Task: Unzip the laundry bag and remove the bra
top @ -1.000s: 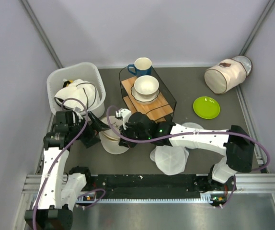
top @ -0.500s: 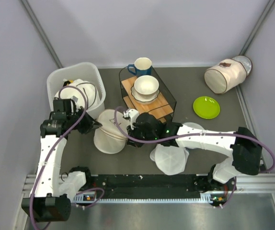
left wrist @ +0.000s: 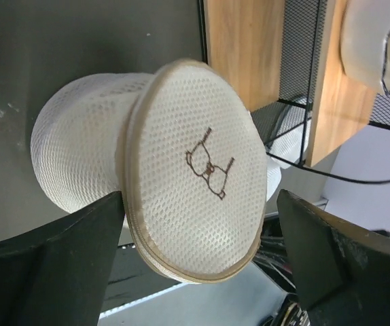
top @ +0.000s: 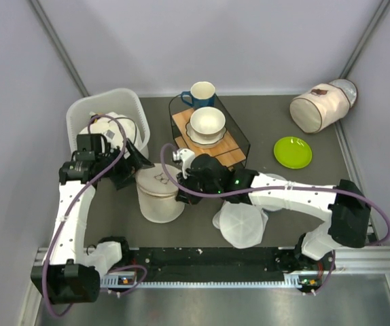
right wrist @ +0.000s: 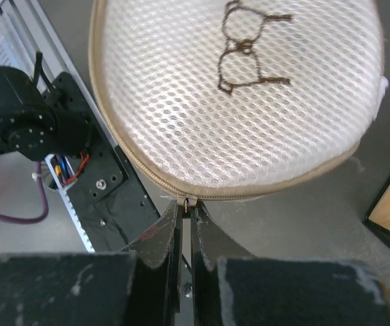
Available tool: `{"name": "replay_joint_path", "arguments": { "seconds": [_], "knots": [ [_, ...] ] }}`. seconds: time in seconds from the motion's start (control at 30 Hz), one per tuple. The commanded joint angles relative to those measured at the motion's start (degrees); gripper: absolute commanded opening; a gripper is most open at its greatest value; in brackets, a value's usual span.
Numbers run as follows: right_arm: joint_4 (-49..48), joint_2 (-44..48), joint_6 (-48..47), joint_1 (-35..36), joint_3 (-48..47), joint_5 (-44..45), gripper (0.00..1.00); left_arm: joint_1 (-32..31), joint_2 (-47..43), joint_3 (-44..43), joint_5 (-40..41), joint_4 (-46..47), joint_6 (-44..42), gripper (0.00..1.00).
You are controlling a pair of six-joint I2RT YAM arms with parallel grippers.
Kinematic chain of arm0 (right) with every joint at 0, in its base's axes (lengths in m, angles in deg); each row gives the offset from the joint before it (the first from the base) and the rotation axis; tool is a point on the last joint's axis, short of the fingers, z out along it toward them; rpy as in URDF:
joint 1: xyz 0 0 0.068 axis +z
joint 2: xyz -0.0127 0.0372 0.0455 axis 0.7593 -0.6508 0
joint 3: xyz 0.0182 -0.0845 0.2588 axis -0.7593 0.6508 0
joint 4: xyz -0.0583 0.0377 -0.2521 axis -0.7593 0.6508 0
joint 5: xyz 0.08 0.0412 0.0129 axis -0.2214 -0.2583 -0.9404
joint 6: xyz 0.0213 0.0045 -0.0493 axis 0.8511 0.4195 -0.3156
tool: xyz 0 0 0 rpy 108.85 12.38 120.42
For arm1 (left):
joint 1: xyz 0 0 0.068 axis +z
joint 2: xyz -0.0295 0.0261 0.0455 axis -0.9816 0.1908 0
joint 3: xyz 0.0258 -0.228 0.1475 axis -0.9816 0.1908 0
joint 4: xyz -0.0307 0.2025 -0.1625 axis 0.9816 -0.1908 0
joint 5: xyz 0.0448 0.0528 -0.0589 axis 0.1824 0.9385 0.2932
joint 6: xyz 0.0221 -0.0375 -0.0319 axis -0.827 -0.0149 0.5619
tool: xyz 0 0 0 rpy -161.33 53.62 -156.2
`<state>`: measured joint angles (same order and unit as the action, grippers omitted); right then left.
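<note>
My right claw [right wrist: 185,210] pinches shut on the small zip pull [right wrist: 186,201] of the round cream mesh laundry bag [top: 160,193], propped on the dark worktop [top: 283,122] between my claws (left claw [left wrist: 200,197] gapes wide, empty), the zip unopened and the bra unseen.

Dark surface [top: 270,115]: white basket [top: 123,95] at ten o'clock, wire rack [top: 239,132] at twelve, green plate [top: 293,152] at three, pale discs [top: 239,227] at five.

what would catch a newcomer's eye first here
The cream mesh laundry bag with its brown eyeglasses mark, puffed up mid-table between both arms. The right gripper is shut on the zip pull at its rim, while the open left gripper straddles it. The lime-green plate glows at right.
</note>
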<state>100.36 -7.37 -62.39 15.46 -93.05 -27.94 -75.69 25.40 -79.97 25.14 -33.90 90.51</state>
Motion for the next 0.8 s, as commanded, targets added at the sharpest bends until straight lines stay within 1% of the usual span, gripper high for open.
{"name": "replay_joint_path", "arguments": {
  "seconds": [0.0,0.07,0.23,0.3,0.4,0.57,0.63,0.77],
  "knots": [
    [-1.4,-2.7,1.4,0.6,-6.2,-1.1,0.00,0.4,-6.2,-2.9,0.6,-3.5,-1.3,0.99],
    [-1.4,-3.6,1.6,0.6,-6.9,-1.5,0.00,0.4,-9.4,-0.6,-0.3,-4.6,0.4,0.99],
    [-1.4,-4.4,1.8,0.6,-7.4,-2.1,0.00,0.2,-14.1,5.8,-1.9,-4.5,4.6,0.99],
    [-1.3,-4.6,1.8,0.5,-7.4,-2.1,0.00,0.2,-15.9,6.5,-1.6,-4.9,6.4,0.99],
    [-1.3,-4.9,2.1,0.7,-7.2,-2.1,0.00,0.2,-17.4,6.0,2.1,-7.2,7.6,0.99],
    [-1.4,-5.1,2.2,0.7,-7.0,-1.8,0.00,0.2,-20.2,5.7,4.5,-8.6,10.4,0.99],
    [-1.4,-5.3,2.2,0.7,-7.0,-1.8,0.00,0.2,-21.4,6.7,5.6,-9.7,11.9,0.97],
    [-1.4,-5.4,1.9,0.6,-7.0,-1.5,0.00,0.2,-22.7,9.9,3.6,-9.3,13.3,0.96]
  ]
}}
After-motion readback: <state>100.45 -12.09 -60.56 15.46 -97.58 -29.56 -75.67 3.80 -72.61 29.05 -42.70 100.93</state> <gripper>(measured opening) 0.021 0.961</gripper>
